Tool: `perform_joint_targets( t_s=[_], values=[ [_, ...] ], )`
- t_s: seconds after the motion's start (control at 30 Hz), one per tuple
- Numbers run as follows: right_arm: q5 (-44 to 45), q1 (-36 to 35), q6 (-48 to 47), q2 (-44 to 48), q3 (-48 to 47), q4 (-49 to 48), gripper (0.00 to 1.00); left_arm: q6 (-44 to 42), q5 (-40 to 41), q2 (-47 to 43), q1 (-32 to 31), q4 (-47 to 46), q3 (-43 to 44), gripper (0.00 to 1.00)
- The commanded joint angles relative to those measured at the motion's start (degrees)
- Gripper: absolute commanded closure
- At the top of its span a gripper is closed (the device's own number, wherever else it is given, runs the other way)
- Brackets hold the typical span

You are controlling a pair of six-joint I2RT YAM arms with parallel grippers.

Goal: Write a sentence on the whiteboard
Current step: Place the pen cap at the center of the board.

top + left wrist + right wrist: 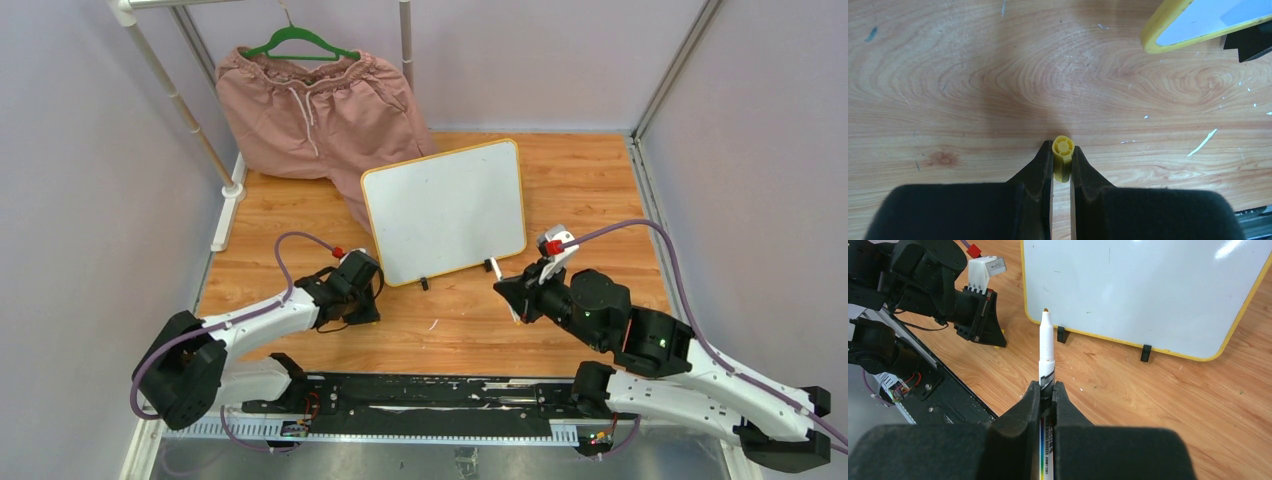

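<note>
The whiteboard (445, 210) stands tilted on two black clip feet at mid-table; its yellow-framed white face shows no orange writing, only faint smudges. It also shows in the right wrist view (1148, 285), and its corner shows in the left wrist view (1198, 22). The sentence is not visible. My right gripper (507, 290) (1047, 387) is shut on an uncapped white marker (1047, 345) with an orange tip, just in front of the board's lower right edge and apart from it. My left gripper (362, 312) (1062, 150) is shut on a yellow marker cap (1063, 152), low over the wood left of the board.
Pink shorts (310, 100) on a green hanger hang from a white rack (185, 110) at the back left, reaching behind the board. A black rail (430, 395) runs along the near edge. Grey walls close in both sides.
</note>
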State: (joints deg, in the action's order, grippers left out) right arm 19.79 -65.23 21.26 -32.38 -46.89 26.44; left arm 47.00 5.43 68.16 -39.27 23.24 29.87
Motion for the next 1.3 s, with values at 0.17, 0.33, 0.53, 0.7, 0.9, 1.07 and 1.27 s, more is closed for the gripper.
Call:
perform_joint_targets(
  t_s=[0.17,0.33,0.53,0.7,0.9,1.07,1.27],
  values=[
    [3.1,0.1,0.1,0.0,0.2,-2.2,1.00,0.9,-0.5,0.4,-0.4,-1.8,-1.6,0.79],
    [3.3,0.1,0.1,-0.3,0.3,-2.2,1.00,1.1,-0.8,0.7,-0.4,-3.1,-3.0,0.75],
    [4.1,0.1,0.0,1.2,1.0,-2.5,1.00,1.3,-0.4,1.0,-0.4,-3.7,-3.9,0.71],
    [4.7,0.1,-0.4,1.6,1.3,-2.4,1.00,0.9,0.2,0.8,-0.4,-3.5,-4.0,0.66],
    [4.2,0.1,0.0,1.2,1.1,-2.4,1.00,1.1,0.6,-1.0,-0.4,-2.2,-3.4,0.61],
    [3.8,0.1,0.2,1.7,0.8,-2.1,1.00,0.6,1.8,-4.0,-0.4,0.8,-1.5,0.56],
    [3.2,0.1,0.2,1.6,0.0,-1.5,1.00,0.8,2.6,-8.9,-0.4,4.3,0.7,0.47]
  ],
)
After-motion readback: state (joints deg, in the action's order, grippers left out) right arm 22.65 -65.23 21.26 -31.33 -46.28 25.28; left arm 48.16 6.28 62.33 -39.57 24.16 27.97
